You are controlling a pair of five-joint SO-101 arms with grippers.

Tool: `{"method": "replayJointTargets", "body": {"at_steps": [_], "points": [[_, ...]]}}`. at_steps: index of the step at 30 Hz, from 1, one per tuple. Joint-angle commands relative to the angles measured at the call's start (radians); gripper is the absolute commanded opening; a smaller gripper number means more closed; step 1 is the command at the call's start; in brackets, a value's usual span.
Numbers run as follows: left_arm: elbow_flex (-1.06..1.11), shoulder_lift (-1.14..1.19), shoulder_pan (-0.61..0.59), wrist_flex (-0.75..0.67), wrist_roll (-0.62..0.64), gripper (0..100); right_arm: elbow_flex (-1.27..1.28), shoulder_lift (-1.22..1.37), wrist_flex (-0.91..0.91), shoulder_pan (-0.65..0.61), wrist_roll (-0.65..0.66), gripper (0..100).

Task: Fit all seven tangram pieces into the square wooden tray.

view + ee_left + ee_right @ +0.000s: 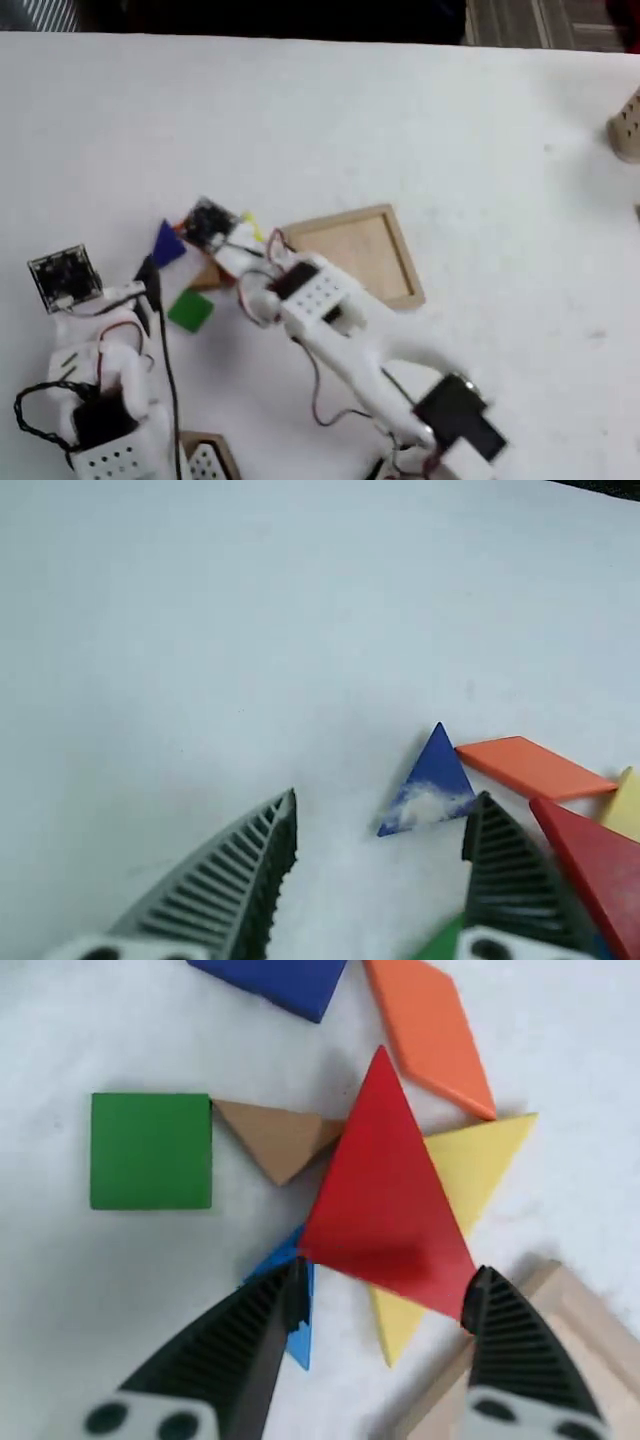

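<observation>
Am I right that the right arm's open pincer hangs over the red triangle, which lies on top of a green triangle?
Not quite: the right wrist view shows the red triangle lying on a yellow triangle; the right pincer is indeed open over it.
</observation>
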Motion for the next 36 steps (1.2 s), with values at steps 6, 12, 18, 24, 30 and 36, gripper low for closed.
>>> {"method": "replayJointTargets", "body": {"at_steps": [6,12,18,24,30,36], "points": [[-0.118,0.380,-0.005,-0.187,0.008,27,-0.218,0.125,0.027,-0.005,0.048,25.6],[-0.253,0.794,0.001,-0.318,0.006,28,-0.261,0.196,0.027,-0.012,0.048,25.6],[-0.410,1.106,0.056,-0.321,0.005,28,-0.304,0.282,0.041,-0.021,0.135,25.5],[-0.470,1.218,0.074,-0.319,0.005,28,-0.408,0.344,0.186,-0.033,0.219,25.5],[-0.465,1.219,0.088,-0.319,0.005,28,-0.512,0.409,0.305,-0.028,0.224,25.4],[-0.465,1.222,0.084,-0.319,0.005,28,-0.555,0.446,0.340,-0.028,0.218,11.9]]}}
